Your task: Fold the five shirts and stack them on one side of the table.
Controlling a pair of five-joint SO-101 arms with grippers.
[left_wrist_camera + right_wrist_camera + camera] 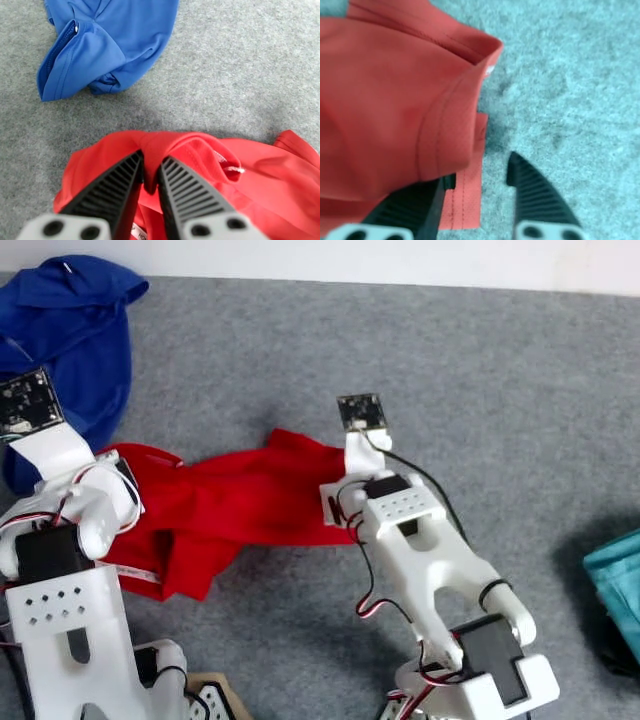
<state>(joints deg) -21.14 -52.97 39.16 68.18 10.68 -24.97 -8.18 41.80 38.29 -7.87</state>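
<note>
Looking down from above, the red shirt lies crumpled on the grey table between my two arms. The blue shirt is heaped at the far corner and the teal shirt sits at the opposite edge (neither looks folded).

At my left wrist, my left gripper is clenched on a raised fold of the red shirt, near what looks like its collar.

At my right wrist, my right gripper stands released, one finger tucked at the hem and the other over bare table.

I judge this the spreading step. Next the right must pinch the hem, then both draw the cloth flat.
</note>
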